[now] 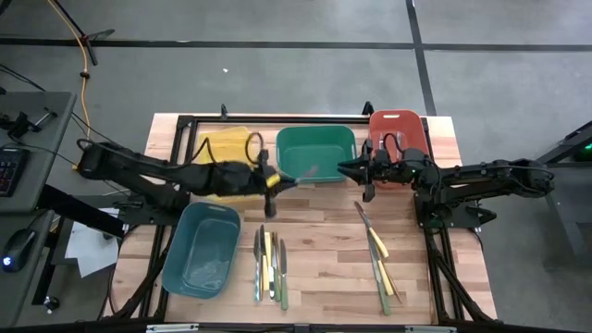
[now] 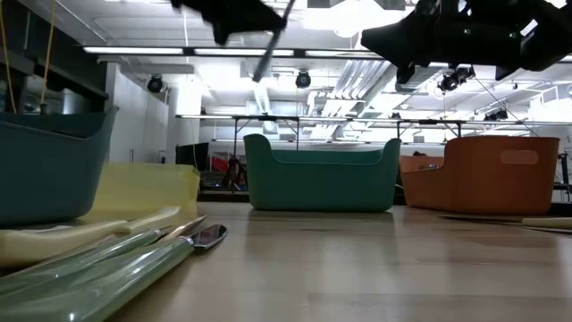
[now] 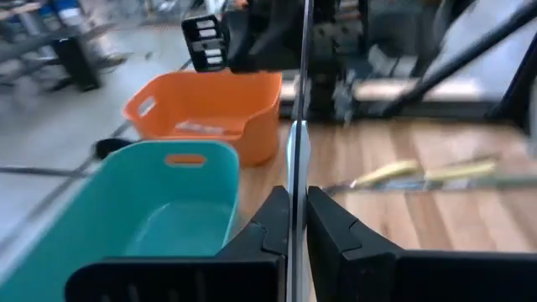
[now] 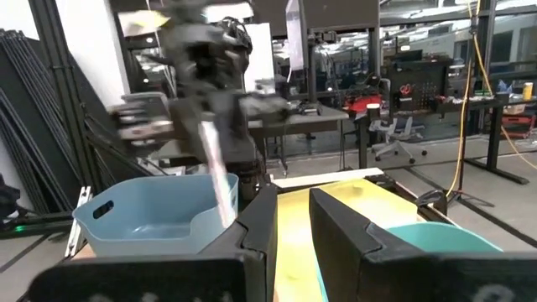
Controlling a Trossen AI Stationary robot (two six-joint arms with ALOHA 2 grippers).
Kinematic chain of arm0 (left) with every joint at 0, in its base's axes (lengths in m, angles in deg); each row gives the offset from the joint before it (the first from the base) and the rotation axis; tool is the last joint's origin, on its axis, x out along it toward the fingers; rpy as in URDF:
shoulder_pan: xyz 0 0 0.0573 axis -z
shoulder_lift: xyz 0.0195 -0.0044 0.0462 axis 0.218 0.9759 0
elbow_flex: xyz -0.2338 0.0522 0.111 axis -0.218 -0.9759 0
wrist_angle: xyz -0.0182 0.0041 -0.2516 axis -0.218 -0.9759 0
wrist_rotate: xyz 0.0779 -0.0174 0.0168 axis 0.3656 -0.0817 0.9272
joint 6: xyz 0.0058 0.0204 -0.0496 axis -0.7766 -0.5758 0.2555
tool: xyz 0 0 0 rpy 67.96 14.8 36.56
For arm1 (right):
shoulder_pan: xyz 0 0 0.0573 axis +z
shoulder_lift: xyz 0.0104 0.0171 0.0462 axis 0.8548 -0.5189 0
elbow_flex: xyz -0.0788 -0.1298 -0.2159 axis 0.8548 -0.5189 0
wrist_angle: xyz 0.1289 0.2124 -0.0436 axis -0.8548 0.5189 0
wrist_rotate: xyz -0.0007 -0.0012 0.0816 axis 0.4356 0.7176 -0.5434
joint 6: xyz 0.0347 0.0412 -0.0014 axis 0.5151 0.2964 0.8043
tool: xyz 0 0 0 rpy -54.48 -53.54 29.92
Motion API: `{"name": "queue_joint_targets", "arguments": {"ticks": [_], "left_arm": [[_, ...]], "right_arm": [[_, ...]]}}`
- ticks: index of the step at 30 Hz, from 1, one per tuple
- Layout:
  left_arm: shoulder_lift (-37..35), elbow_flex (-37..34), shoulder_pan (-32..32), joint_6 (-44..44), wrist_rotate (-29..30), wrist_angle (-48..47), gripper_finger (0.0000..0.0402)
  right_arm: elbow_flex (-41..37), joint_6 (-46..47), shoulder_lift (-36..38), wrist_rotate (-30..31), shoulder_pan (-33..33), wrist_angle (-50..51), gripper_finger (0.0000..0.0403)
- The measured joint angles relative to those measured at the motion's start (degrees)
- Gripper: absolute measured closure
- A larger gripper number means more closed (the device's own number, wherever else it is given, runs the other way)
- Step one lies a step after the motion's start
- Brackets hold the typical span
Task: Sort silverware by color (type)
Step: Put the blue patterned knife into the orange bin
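The left arm reached in from the table's left side, stretched high over the yellow bin (image 1: pixel 220 146), its left gripper (image 1: pixel 275 181) held just near of the green bin (image 1: pixel 316 154) and clenched on a silver-grey utensil (image 1: pixel 303 173) that slanted out past the fingertips toward that bin. In the left wrist view the dark fingers (image 3: pixel 273 228) pinched the thin metal shaft (image 3: pixel 295 159) between them, the piece running straight ahead toward the orange-red bin (image 3: pixel 210 109) beyond. From table height the same utensil (image 2: pixel 271 45) hung tilted in the air above the green bin (image 2: pixel 322 174). The right arm came in from the right, its right gripper (image 1: pixel 356 171) poised between the green bin and the red bin (image 1: pixel 398 129); its fingers (image 4: pixel 260 226) stood slightly parted with nothing between them (the left arm and its utensil showed blurred ahead of them). Much of the rest of the silverware lay on the wooden table (image 1: pixel 324 277): a cluster of yellow and green handled pieces (image 1: pixel 269 268) side by side just right of the blue bin (image 1: pixel 202 248), and a second group (image 1: pixel 377 259) on the near right, well apart from both grippers.
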Motion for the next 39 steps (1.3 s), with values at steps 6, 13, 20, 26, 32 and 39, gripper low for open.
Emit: {"name": "queue_joint_targets", "arguments": {"ticks": [6,13,20,26,32,39], "left_arm": [[0.4,-12.9,-10.6,5.4,-13.5,25.0,0.0397],[5.6,-16.2,-12.7,6.9,-16.1,34.5,0.0397],[11.5,-15.8,-12.2,6.8,-16.6,40.7,0.0397],[11.5,-15.8,-12.5,5.8,-16.9,41.2,0.0395],[11.5,-15.8,-12.3,5.7,-16.9,41.5,0.0396],[11.5,-15.9,-12.0,4.3,-16.7,40.5,0.0396]], "right_arm": [[0.0,1.1,-0.9,0.1,0.6,-1.5,0.0345],[4.7,4.7,-10.1,6.0,2.0,-4.4,0.0322],[12.6,-2.1,-21.5,6.0,3.4,-4.2,0.0235],[17.2,-4.0,-26.6,6.1,3.4,-4.3,0.0181],[21.3,-3.0,-31.2,6.1,4.5,-4.3,0.0179],[22.7,-2.8,-31.5,6.1,5.0,-2.8,0.0246]]}}
